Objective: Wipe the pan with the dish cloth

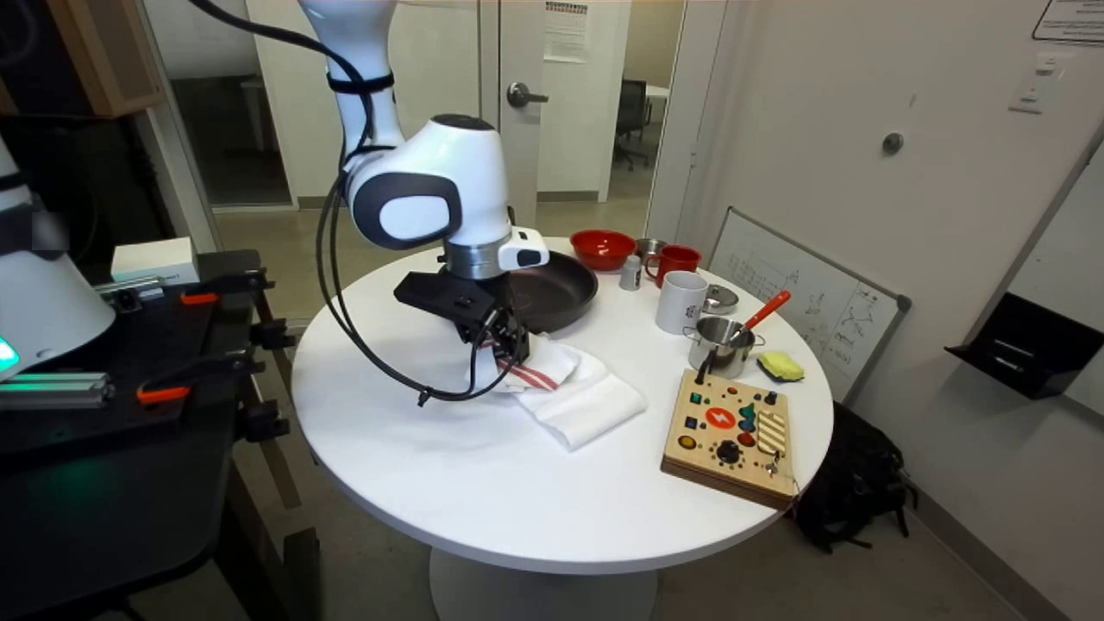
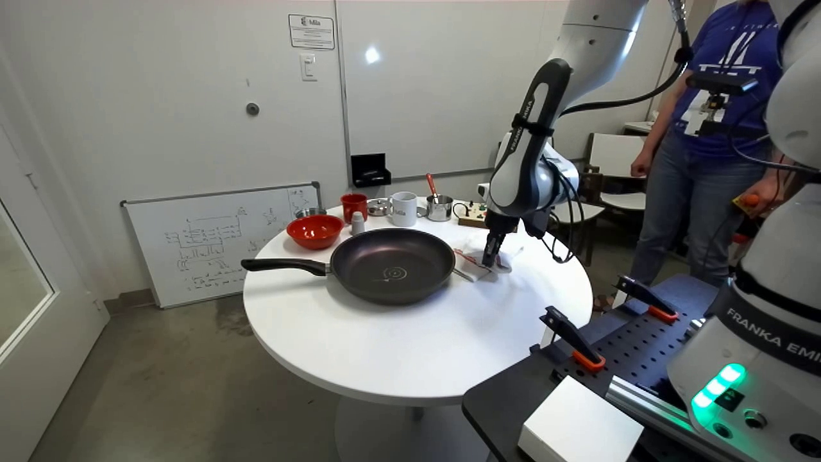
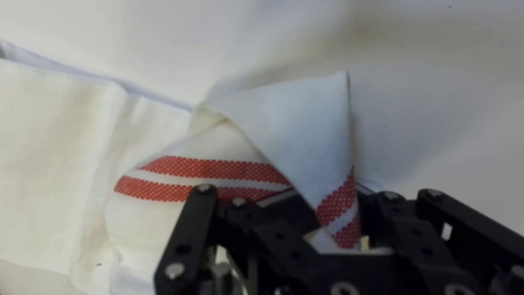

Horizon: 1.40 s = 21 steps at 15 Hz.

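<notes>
So claw (image 2: 490, 260) pinched dish cloth (image 1: 591, 405) at stripes, likely for wiping; pan (image 2: 392, 264) sat near claw, presumably for reach.

The place looked like a robotics lab: a robot arm's base (image 2: 776, 372) stood on a black bench (image 1: 112, 517) with a perforated plate (image 2: 644, 343) and clamps (image 2: 572, 340), a leaning whiteboard (image 2: 154, 221) bore handwriting (image 2: 211, 228), a second whiteboard (image 2: 436, 83) hung on the wall (image 2: 205, 109), and an office chair (image 1: 632, 110) showed beyond the door (image 1: 523, 52).
</notes>
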{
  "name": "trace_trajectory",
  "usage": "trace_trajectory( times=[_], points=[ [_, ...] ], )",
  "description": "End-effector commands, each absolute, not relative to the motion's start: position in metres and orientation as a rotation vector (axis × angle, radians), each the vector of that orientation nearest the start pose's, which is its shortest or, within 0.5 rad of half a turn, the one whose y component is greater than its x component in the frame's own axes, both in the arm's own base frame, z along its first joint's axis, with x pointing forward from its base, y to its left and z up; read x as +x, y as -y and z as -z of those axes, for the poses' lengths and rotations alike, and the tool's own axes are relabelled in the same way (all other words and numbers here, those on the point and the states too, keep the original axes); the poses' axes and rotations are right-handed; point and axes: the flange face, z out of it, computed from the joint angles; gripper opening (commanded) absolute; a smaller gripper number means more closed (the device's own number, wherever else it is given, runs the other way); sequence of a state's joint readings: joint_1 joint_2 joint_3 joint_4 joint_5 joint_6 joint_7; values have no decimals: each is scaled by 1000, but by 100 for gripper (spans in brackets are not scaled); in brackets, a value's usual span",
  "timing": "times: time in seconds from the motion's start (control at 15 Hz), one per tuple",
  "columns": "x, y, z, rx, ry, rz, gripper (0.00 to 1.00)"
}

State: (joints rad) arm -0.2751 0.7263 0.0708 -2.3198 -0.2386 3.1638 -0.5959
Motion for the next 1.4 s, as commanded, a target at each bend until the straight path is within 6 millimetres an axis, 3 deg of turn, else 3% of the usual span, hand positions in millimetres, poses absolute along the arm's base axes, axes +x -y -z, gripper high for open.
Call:
trace_trajectory(
  times=[0.0,0.33,0.4,0.73,1.07,1.33],
  points=[
    [494,76,-34,-3031,899,291,0],
    [508,85,-32,-3100,851,395,4],
    [510,86,-30,-3106,846,397,24],
    [523,84,-27,-3117,793,391,59],
    [541,92,-39,-3141,730,382,95],
    [557,103,-56,-3198,644,205,100]
  ],
)
